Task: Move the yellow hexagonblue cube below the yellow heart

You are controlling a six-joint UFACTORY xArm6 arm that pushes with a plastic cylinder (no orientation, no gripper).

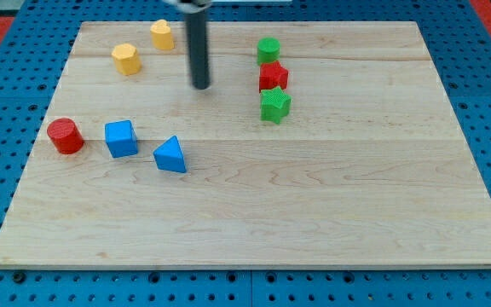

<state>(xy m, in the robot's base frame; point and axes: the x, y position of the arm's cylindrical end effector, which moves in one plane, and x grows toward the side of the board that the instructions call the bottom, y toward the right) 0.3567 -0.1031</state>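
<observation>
My tip (pixel 200 86) rests on the board's upper middle, with the dark rod rising out of the view's top. A yellow block (pixel 126 59) that looks hexagonal lies to the tip's left. A second yellow block (pixel 162 35), which looks like the heart, lies up and left of the tip, near the rod. The blue cube (pixel 121 138) sits lower left, well below the heart-like block and apart from the tip. The tip touches no block.
A red cylinder (pixel 65 136) lies left of the blue cube and a blue triangle (pixel 170 155) to its lower right. Right of the tip, a green cylinder (pixel 268 49), red star (pixel 273 77) and green star (pixel 274 104) form a column.
</observation>
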